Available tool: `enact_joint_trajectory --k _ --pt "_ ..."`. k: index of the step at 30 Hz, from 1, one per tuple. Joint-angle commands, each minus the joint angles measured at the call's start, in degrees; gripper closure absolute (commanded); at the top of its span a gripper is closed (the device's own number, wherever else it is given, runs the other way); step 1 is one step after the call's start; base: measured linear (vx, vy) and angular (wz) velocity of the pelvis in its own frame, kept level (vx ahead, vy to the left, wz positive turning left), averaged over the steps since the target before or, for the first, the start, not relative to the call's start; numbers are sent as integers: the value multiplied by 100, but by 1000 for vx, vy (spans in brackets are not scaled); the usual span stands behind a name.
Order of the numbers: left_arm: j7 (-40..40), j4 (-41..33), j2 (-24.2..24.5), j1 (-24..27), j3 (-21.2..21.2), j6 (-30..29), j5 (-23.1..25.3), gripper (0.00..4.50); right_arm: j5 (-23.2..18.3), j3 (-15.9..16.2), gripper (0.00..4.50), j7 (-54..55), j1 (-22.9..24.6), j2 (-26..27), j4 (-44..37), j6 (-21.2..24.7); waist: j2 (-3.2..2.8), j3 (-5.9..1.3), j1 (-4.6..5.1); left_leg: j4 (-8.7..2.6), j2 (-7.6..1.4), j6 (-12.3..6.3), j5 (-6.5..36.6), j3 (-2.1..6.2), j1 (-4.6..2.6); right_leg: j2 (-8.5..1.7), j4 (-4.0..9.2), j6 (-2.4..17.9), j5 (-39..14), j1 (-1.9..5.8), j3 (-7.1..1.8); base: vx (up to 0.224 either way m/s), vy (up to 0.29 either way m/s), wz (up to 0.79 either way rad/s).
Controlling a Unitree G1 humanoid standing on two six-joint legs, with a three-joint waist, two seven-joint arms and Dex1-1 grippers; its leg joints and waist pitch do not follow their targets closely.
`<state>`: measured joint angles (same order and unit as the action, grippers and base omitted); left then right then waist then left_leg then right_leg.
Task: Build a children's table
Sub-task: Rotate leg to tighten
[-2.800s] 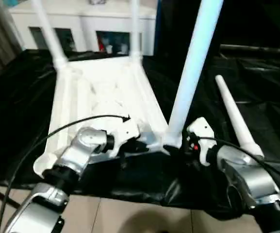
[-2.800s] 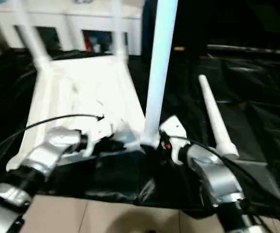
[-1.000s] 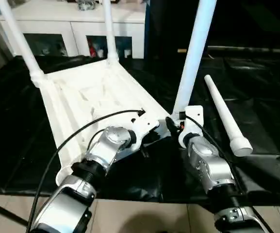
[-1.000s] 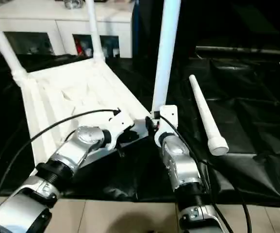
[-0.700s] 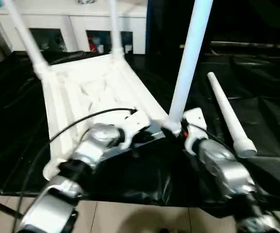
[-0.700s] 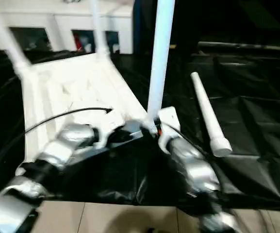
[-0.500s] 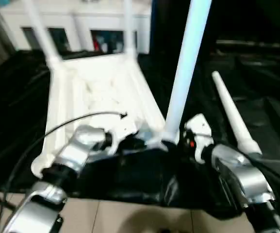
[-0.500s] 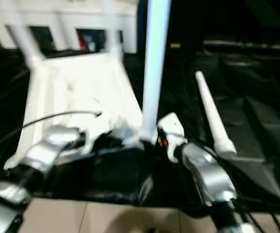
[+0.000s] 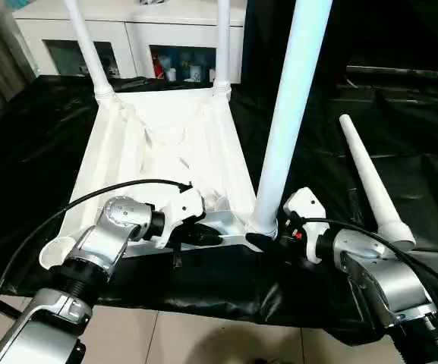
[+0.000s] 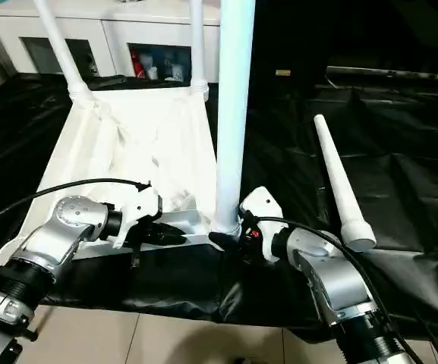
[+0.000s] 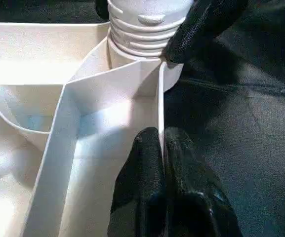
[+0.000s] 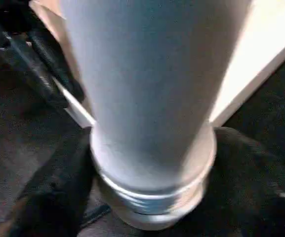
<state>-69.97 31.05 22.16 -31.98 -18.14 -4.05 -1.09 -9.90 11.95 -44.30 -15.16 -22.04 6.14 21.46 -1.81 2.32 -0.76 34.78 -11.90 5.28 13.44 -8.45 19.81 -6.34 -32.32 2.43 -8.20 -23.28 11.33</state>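
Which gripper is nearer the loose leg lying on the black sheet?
Right. The right gripper is around the base of the upright leg beside the loose leg; the left gripper pinches the tabletop rim farther away.

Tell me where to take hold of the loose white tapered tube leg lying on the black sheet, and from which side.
Grip the loose white tapered tube leg near its wide collared end, probably from above, fingers across the tube. It lies flat on the black sheet, narrow tip pointing away, wide end nearest the right gripper, so that end seems easiest to reach.
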Motion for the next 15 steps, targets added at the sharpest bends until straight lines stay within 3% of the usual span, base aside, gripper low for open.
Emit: enact_joint_trajectory --k 1,7,12,15 --pt "-155 -135 89 75 0 -52 -30 450 -46 -15 114 -18 14 -12 -56 -109 70 -386 -52 -387 -164 -566 196 -17 86 -341 262 746 -1287 447 -467 0 0 0" --pt "-153 -140 108 76 -13 -80 -37 450 -22 -9 159 -33 47 33 -20 -160 79 -384 -62 -388 -164 -526 232 -17 81 -336 271 689 -1394 443 -466 0 0 0" --pt "-124 -167 113 105 -29 -88 -25 450 -26 -47 169 11 63 105 66 -220 76 -385 -59 -386 -151 -507 275 -24 84 -334 276 687 -1409 449 -468 0 0 0" --pt "237 -40 -32 62 -13 -107 81 450 -84 -307 171 535 97 450 319 -238 86 -368 -51 -395 -145 -467 365 -32 87 -333 296 629 -1592 438 -477 0 0 0"
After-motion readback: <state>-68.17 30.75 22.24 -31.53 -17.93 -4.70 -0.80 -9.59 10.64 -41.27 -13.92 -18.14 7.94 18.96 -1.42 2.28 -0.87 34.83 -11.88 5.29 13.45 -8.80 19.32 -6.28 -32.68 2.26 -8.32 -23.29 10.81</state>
